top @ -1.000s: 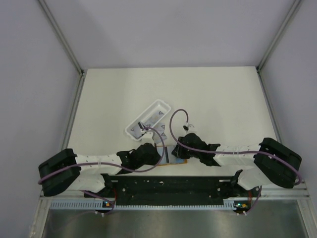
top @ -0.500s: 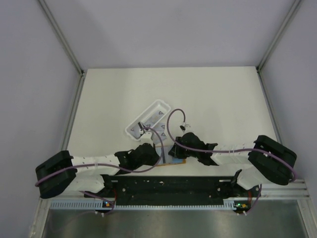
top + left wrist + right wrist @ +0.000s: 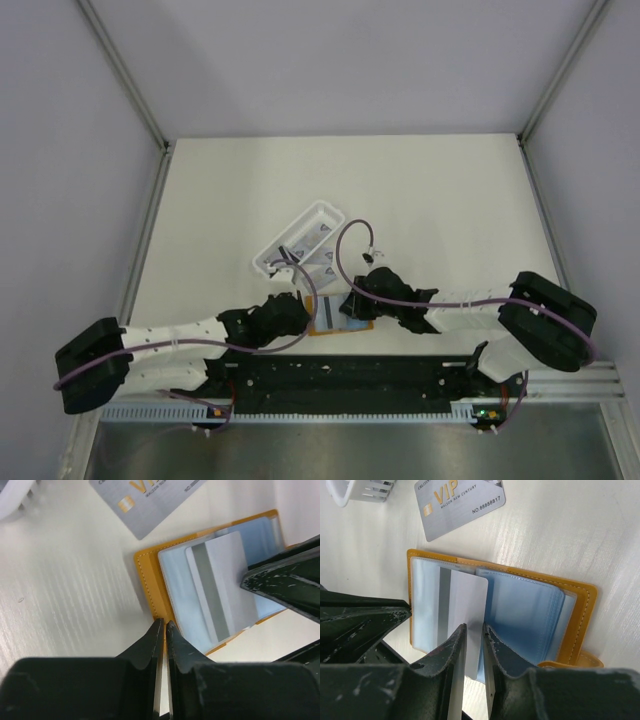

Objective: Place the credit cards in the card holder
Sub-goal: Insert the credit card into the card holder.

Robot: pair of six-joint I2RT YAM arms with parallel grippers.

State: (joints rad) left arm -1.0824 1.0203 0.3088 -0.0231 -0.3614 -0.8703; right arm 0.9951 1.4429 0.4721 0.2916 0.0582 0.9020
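Your left claw [image 3: 164, 625] had its fingers all but together, only a sliver between them, with the tips at the near corner of the card holder [image 3: 147, 580]. I could not tell whether it was pinching the orange cover or only resting there.

By my reckoning you were early in the job. Beyond that claw, the white tray [image 3: 268, 256] held several cards [image 3: 320, 235], none of them moved to the holder yet. A silver VIP card [image 3: 460, 505] lay loose and face up on the worktop [image 3: 430, 200], between the tray and the holder, just beside the holder's far edge but apart from it.

The holder lay open and flat near the arm bases, its clear sleeves [image 3: 525, 610] facing up. One striped card [image 3: 465, 600], white with a grey band, lay lengthwise on the stack of sleeves nearer your left claw. Whether its far end had gone under the plastic was not clear, and its near end reached to or past the holder's edge, so I would count it as half in at best. No other card showed in the sleeves.

Your right claw [image 3: 475, 627] had its jaws a little apart, tips at the middle of that card's long right-hand edge, the card's face showing in the gap. It gripped the card by that edge, and looked placed to push the card home.
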